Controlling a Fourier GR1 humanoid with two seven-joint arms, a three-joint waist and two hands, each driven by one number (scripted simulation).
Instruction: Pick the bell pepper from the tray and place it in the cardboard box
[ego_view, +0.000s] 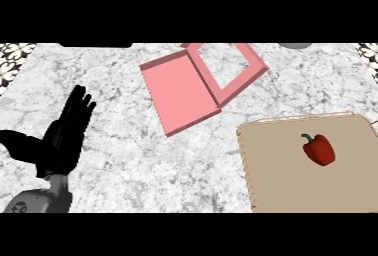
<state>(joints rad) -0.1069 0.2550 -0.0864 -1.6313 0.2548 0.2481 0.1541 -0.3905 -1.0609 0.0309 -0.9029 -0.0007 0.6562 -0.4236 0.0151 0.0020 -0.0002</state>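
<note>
Left hand (65, 131) open at left, pink box (193, 87) beyond tray (284, 185)

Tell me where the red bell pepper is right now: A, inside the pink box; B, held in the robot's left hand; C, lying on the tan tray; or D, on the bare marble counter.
C: the bell pepper lies on the tan tray at the right, apart from the pink box, while the left hand rests open at the left, holding nothing.

light: bright, even | shadows: faint, soft | glare: none | focus: uniform
</note>
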